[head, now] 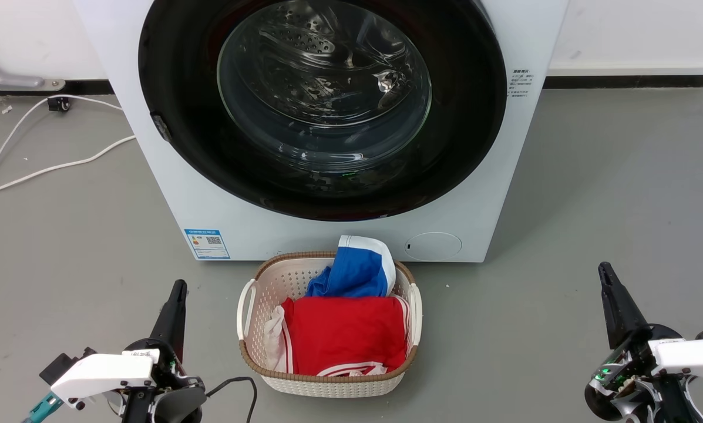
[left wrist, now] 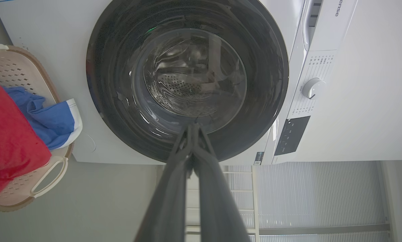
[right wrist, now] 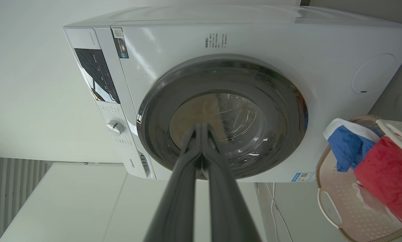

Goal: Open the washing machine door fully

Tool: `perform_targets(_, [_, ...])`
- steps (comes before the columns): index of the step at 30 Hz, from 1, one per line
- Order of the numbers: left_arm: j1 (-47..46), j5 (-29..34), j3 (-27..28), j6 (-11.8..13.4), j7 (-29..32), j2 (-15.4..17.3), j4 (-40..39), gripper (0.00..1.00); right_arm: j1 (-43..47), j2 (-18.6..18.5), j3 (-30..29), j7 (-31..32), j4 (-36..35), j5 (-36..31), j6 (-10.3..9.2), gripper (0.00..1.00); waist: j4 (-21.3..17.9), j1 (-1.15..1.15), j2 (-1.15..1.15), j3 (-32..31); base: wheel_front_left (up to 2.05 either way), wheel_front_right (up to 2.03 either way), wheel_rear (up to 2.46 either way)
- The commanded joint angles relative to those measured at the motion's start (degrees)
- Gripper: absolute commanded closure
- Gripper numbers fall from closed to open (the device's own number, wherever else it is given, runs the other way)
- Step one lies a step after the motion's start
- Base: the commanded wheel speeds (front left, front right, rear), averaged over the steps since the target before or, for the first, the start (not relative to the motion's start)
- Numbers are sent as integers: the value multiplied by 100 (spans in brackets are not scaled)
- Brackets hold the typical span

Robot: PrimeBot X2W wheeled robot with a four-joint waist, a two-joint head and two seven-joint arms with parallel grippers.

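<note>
Grey floor (head: 592, 194) in front of the washing machine (head: 151, 194), the washing machine door (head: 322, 106) not yet opened

My left gripper (head: 178, 288) and my right gripper (head: 606, 273) each have their fingers pressed together on nothing, and they hang low on either side of the laundry basket (head: 328, 379), I judge to leave the machine's front free; each wrist view looks along its closed fingers at the door, which sits flush in the front panel, centred above the basket. The basket, holding red and blue clothes, stands on the floor at the foot of the machine, probably ready for loading. A small grey catch (head: 161, 127) on the door's left rim looks like the place to pull, so my left arm seems better placed
</note>
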Motion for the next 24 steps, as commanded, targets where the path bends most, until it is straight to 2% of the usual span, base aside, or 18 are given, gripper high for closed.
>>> perform_targets(1, [-59,12,17,-18,32,-3,7,100,-64,17,-7,23,3,-48,15,100,0,0,0,0,0,0,0])
perform_targets(23, [-61,32,31,-18,39,-15,7,100,-66,29,-23,31,4,-57,15,100,0,0,0,0,0,0,0])
perform_targets(24, [-1,13,16,0,17,-10,1,0,-1,10,-15,17,1,-17,0,0,0,0,0,0,0,0,0])
